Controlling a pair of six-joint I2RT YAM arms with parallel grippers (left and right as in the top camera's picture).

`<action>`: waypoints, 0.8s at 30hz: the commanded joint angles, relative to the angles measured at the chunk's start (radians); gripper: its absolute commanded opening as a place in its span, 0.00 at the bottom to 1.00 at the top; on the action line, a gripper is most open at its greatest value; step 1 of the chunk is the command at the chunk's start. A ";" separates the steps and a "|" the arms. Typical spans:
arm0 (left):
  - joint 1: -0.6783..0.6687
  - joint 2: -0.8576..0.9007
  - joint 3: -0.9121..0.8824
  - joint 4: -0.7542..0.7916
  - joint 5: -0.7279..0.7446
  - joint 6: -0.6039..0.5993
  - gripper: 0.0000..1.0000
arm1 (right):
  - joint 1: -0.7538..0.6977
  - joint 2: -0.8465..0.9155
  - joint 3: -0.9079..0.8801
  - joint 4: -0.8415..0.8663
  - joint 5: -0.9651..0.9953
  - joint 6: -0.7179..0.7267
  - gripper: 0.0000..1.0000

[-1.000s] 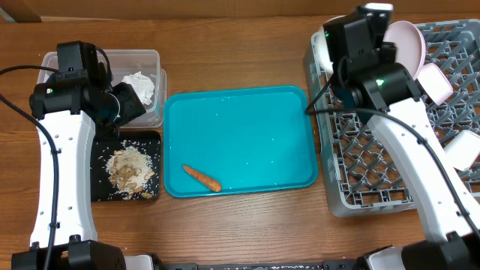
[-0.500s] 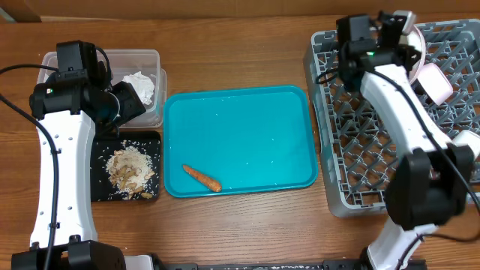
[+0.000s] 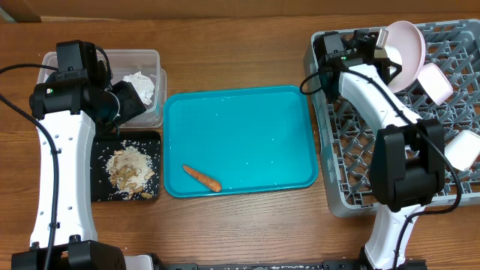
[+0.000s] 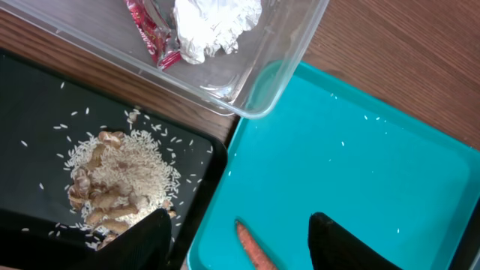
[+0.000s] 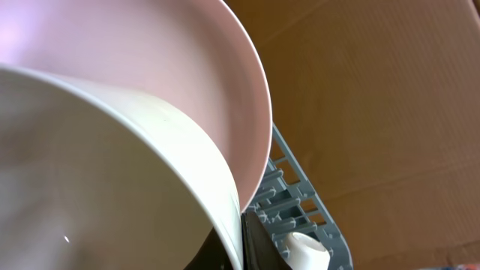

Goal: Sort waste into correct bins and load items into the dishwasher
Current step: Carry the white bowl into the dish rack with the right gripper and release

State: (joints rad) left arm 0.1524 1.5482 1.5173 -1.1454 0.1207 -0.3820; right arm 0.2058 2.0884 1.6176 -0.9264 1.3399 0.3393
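Observation:
In the right wrist view my right gripper (image 5: 241, 241) is shut on the rim of a white bowl (image 5: 90, 172), which leans against a pink-white plate (image 5: 150, 67). Overhead, this gripper (image 3: 375, 43) sits at the back left of the grey dishwasher rack (image 3: 360, 172), beside the plate (image 3: 405, 46). My left gripper (image 4: 240, 219) is open, above the seam between the black tray (image 4: 30, 105) and the teal tray (image 4: 360, 165). An orange carrot piece (image 4: 253, 251) lies below its fingers, untouched. Rice scraps (image 3: 131, 171) fill the black tray (image 3: 101, 161). The clear tub (image 3: 150, 56) holds a tissue (image 4: 214, 26) and a red wrapper (image 4: 150, 30).
The carrot piece (image 3: 202, 178) rests near the front left of the teal tray (image 3: 247, 135). Two more white dishes (image 3: 433, 81) (image 3: 463, 148) stand on the rack's right side. A small white cup (image 5: 307, 251) sits among the pegs. Brown cardboard backs the table.
My right arm has swung across the rack's back left corner, bringing the held bowl up against the pink-white plate. The left arm has not moved.

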 commanded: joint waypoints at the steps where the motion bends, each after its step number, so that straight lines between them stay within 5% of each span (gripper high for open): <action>1: 0.002 -0.020 0.015 0.006 0.011 0.027 0.61 | 0.025 0.040 -0.044 -0.047 -0.096 0.053 0.04; 6: 0.002 -0.020 0.015 0.008 0.011 0.027 0.62 | 0.073 0.040 -0.044 -0.126 -0.209 0.058 0.09; 11: 0.002 -0.020 0.015 0.009 0.011 0.027 0.62 | 0.121 0.040 -0.044 -0.177 -0.273 0.091 0.30; 14: 0.002 -0.020 0.015 0.009 0.011 0.027 0.62 | 0.140 0.040 -0.044 -0.234 -0.272 0.176 0.65; 15: 0.002 -0.020 0.015 0.009 0.011 0.027 0.62 | 0.141 0.038 -0.043 -0.261 -0.272 0.217 0.86; 17: 0.002 -0.020 0.015 0.008 0.011 0.027 0.62 | 0.141 0.031 -0.039 -0.302 -0.272 0.273 0.98; 24: 0.002 -0.020 0.015 0.008 0.011 0.027 0.63 | 0.130 -0.079 0.002 -0.362 -0.329 0.315 1.00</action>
State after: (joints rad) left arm 0.1524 1.5482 1.5173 -1.1370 0.1211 -0.3820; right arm 0.3332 2.1117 1.5829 -1.2877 1.0866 0.6067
